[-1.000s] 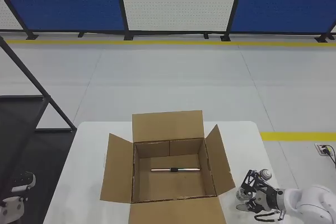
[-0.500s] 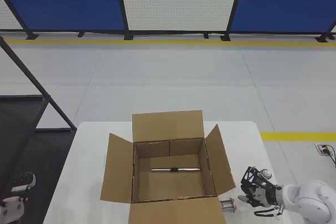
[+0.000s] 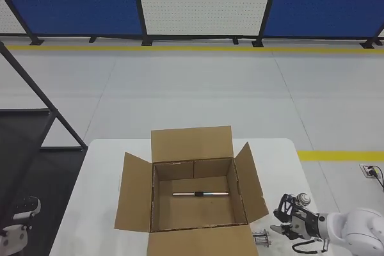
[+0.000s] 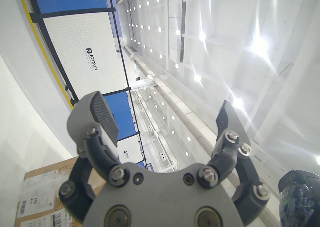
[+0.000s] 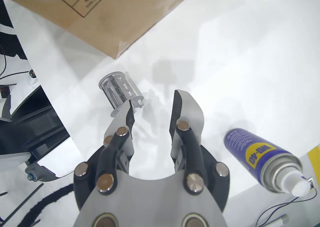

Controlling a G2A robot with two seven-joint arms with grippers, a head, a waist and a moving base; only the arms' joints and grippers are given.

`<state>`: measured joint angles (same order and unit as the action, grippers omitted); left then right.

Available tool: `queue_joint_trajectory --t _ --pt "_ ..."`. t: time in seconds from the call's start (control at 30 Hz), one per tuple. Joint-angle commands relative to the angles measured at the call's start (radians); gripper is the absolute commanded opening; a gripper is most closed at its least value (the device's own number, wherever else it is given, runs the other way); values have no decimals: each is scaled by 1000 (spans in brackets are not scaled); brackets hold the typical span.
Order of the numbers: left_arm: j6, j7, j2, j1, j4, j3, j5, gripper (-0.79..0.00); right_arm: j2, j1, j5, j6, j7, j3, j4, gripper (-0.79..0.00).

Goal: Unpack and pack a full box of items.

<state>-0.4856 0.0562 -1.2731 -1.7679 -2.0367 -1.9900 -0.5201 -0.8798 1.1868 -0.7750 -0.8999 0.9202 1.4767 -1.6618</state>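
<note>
The right gripper closing partway was the change I logged. A second earlier the right gripper (image 3: 278, 227) seemed to have the slotted grey cylinder (image 3: 262, 239) at its fingertips, off the box's right-hand flap. Half a second later the piece was lying on the table (image 3: 102, 192). At this moment it lay there too, on its side, just off the corner of the near flap of the box (image 3: 195, 144). The arm itself had shifted only slightly in that last half second.

On the right wrist camera, the right gripper (image 5: 153, 102) stood about half open with nothing between its pads. One fingertip (image 5: 128, 112) overlapped the flanged end of the cylinder (image 5: 120, 91), and I could not tell whether it touched or merely hung above it. A spray can (image 5: 260, 160) stood upright on the table, near the gripper on the side away from the cylinder.

Inside the box a thin rod (image 3: 201, 192) lay across the floor, and I could make out nothing else in there. I took that to mean the unpacking half was nearly finished, with the cylinder counted as out and the rod the likely last thing to lift. Clearing that fingertip from the cylinder without rolling it seemed the one thing to watch.

The left gripper (image 4: 162, 110) pointed up at the ceiling, fingers spread wide and empty.
</note>
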Motion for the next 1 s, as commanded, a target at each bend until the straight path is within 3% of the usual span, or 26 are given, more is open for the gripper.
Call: queue_joint_trajectory --t 0.0,0.23,0.43,0.6,0.8,0.87,0.93,0.97 --pt "0 0 0 0 0 0 0 0 6 14 -12 -23 -23 4 -22 -446" --pt "0 0 0 0 0 0 0 0 30 32 -99 -93 -93 -31 -89 -456" --pt "0 0 0 0 0 0 0 0 40 -28 -138 -112 -112 -125 -66 -453" --pt "0 0 0 0 0 0 0 0 42 -101 -137 -102 -102 -199 -12 -348" --pt "0 0 0 0 0 0 0 0 51 -118 -148 -80 -111 -180 -20 -311" --pt "0 0 0 0 0 0 0 0 56 -103 -158 -71 -126 -158 -39 -246" --pt "0 0 0 0 0 0 0 0 60 -90 -166 -60 -122 -147 -49 -49" --pt "0 0 0 0 0 0 0 0 61 -89 -167 -55 -116 -146 -50 -37"
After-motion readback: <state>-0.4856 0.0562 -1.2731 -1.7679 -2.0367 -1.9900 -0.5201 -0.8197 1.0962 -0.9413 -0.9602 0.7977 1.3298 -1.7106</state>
